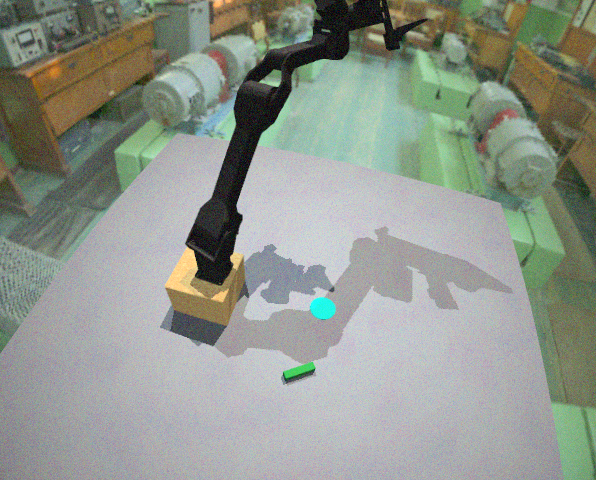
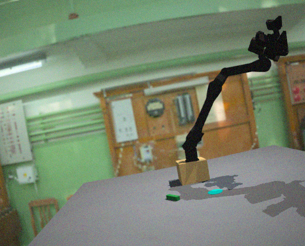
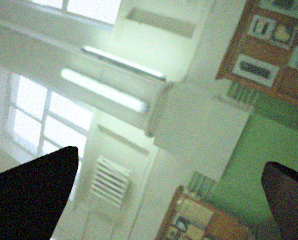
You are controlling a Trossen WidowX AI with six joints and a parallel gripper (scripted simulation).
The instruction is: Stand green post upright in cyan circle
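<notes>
The green post (image 1: 299,370) (image 2: 172,197) lies on its side on the grey table. The cyan circle (image 1: 322,308) (image 2: 215,191) is a flat disc on the table, with nothing standing on it. In the top view the post lies below and slightly left of the circle, apart from it. My gripper (image 3: 173,164) is open, its two dark fingers wide apart with nothing between them. It is raised high above the table, far from the post, and is partly cut off by the top edge in the top view. The wrist view shows neither post nor circle.
The arm stands on a wooden block (image 1: 200,304) (image 2: 193,171), to the left of the circle. The arm's shadow falls over the table (image 1: 417,403) (image 2: 147,219) around the circle. The table's far and right edges show in the top view.
</notes>
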